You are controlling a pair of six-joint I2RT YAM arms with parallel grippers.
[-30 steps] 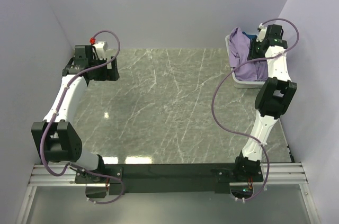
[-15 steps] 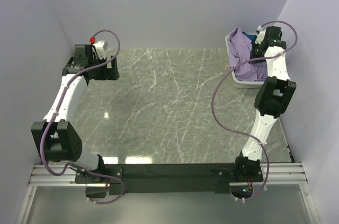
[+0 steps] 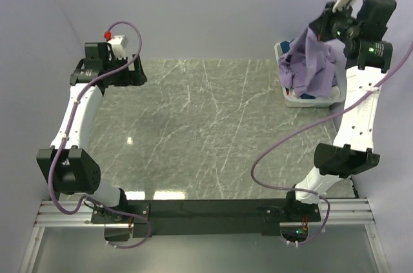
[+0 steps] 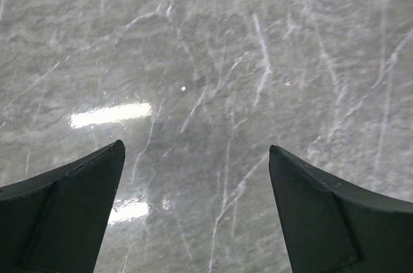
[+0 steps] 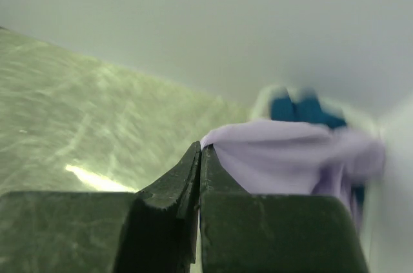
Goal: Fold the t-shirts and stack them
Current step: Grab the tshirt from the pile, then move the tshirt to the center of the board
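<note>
A pale lilac t-shirt (image 3: 311, 63) hangs bunched in the air over the white basket (image 3: 285, 97) at the table's back right. My right gripper (image 3: 321, 30) is raised high and shut on its top edge; in the right wrist view the lilac cloth (image 5: 290, 157) trails from the pinched fingertips (image 5: 201, 148). A dark teal-blue t-shirt (image 5: 303, 108) lies in the basket below, blurred. At the back left my left gripper (image 3: 129, 78) hovers over the bare marble, and its wrist view shows the gripper (image 4: 197, 150) wide open with nothing between its fingers.
The grey marble table (image 3: 206, 131) spreads between the two arms. Pale walls close it in at the back and on both sides. The basket stands against the right wall. A purple cable (image 3: 271, 150) loops off the right arm.
My right gripper has shut on the lilac t-shirt and risen, pulling the cloth up out of the basket. The left arm rose slightly.
</note>
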